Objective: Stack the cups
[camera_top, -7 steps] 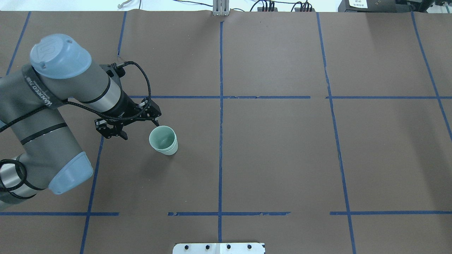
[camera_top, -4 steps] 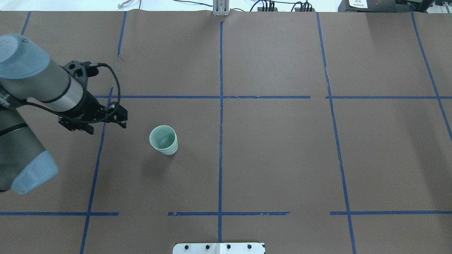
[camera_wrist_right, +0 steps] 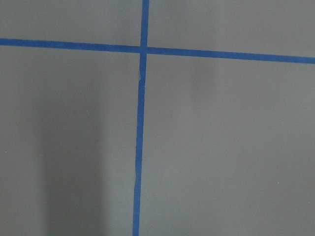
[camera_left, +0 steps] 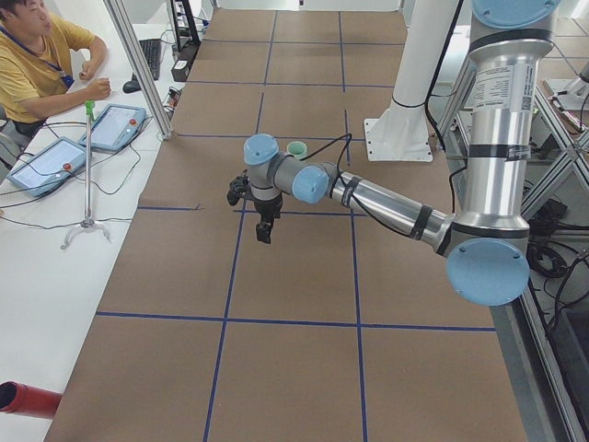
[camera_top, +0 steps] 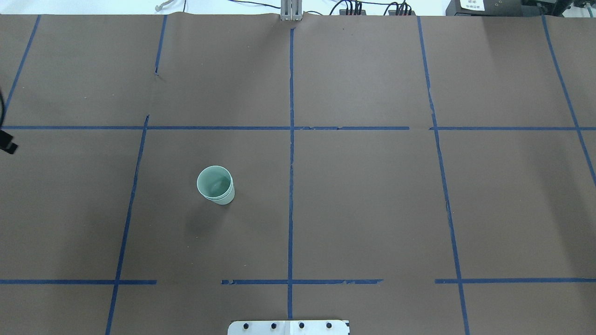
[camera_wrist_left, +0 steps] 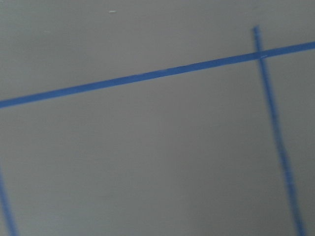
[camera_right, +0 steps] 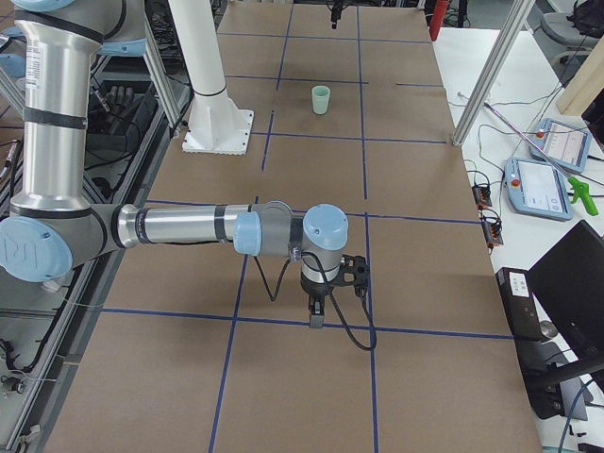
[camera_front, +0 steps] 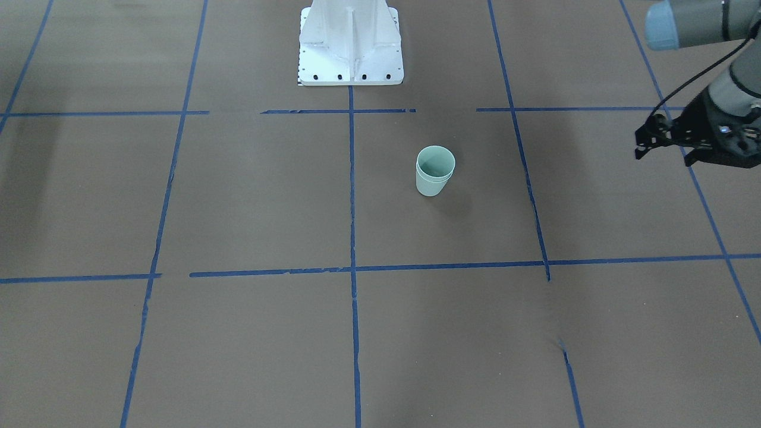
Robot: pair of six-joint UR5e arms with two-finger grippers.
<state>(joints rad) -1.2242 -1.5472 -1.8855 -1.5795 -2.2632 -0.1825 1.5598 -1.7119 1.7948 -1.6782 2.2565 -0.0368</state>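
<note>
Cups (camera_top: 215, 184) stand nested one in the other, upright, mouth up, on the table (camera_top: 372, 209) left of its centre line. Stack looks done, judging by the double rim. Left gripper (camera_front: 664, 156) hangs well apart from them, out toward the table's left edge, jaws spread wide and empty, wrist pointing down. Left arm is the nearer one; cups lie inward from it, toward centre. Right gripper (camera_right: 319, 304) hovers far off over a tape crossing; cannot tell its jaw state.
</note>
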